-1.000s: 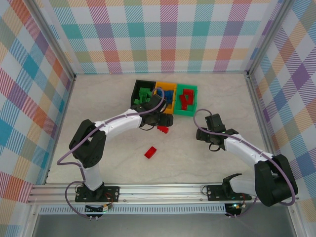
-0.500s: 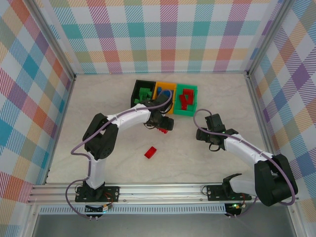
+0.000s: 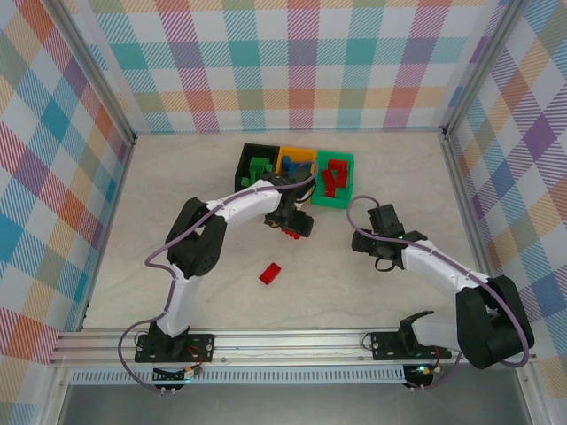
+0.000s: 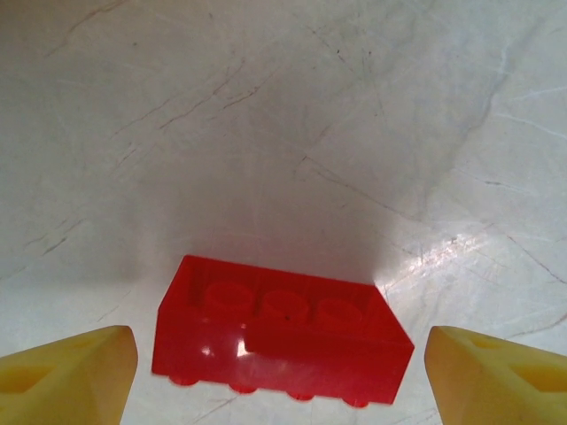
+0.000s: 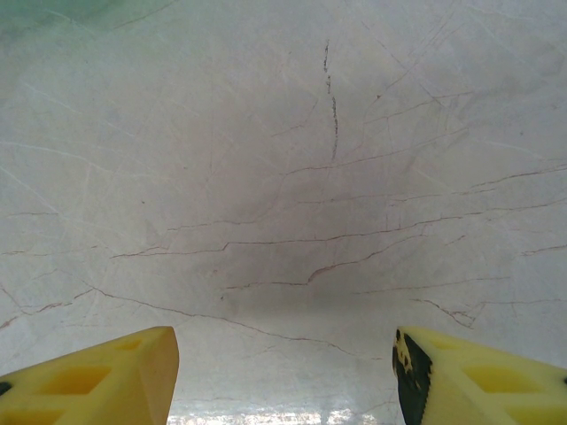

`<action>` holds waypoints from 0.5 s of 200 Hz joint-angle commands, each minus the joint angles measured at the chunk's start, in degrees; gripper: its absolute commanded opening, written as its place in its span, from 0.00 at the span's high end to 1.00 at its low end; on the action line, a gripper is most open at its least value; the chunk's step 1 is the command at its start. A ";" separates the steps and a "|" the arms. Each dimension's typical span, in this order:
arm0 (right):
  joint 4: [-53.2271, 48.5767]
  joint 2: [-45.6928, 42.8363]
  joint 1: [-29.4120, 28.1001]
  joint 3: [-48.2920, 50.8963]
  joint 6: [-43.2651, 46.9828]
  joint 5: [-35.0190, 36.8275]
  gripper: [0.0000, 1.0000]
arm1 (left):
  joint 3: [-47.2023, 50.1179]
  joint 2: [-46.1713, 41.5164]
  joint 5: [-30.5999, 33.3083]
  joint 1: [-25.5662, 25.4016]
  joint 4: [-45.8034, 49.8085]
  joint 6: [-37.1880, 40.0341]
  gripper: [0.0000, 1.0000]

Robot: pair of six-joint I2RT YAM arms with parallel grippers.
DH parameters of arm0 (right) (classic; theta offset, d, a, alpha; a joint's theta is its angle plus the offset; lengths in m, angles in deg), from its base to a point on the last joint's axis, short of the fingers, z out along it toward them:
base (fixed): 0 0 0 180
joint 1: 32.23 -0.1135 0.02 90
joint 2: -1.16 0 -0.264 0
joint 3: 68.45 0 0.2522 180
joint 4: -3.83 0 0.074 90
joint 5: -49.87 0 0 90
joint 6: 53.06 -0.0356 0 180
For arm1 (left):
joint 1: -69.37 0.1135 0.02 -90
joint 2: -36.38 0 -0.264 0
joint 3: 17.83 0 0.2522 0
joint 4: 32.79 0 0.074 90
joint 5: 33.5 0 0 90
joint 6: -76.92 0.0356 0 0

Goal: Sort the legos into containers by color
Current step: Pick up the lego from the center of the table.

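A red lego (image 4: 279, 329) lies on the table between the open yellow fingers of my left gripper (image 4: 282, 367), with a gap on each side. From above, that left gripper (image 3: 293, 226) hovers over the same red lego (image 3: 290, 234), just in front of the containers. A second red lego (image 3: 270, 273) lies alone nearer the arms. The black bin (image 3: 245, 162) holds green legos, the orange bin (image 3: 301, 156) blue ones, the green bin (image 3: 345, 161) red ones. My right gripper (image 3: 369, 237) is open over bare table, its fingers (image 5: 97, 381) wide apart.
Checked walls enclose the table on three sides. An aluminium rail (image 3: 283, 341) runs along the near edge by the arm bases. Bare marble-look tabletop (image 3: 177, 186) spreads left and right of the bins.
My left gripper has come down over the red lego. The right arm has stayed still.
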 commanded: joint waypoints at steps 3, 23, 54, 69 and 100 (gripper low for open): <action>0.34 0.37 0.39 -1.02 -0.11 -0.32 0.34 | -2.53 2.10 -0.84 -0.23 4.41 1.64 0.16; 0.29 0.38 0.42 -1.03 -0.10 -0.32 0.34 | -2.56 2.51 -1.20 -0.23 4.29 1.55 0.17; 0.34 0.54 0.36 -1.16 -0.06 -0.27 0.34 | -2.80 2.82 -1.18 -0.22 4.16 1.55 0.18; 0.34 0.52 0.36 -1.11 -0.02 -0.32 0.34 | -2.80 2.95 -1.17 -0.21 4.01 1.55 0.20; 0.30 0.53 0.36 -1.18 -0.07 -0.32 0.34 | -2.68 3.44 -1.46 -0.20 3.59 1.56 0.21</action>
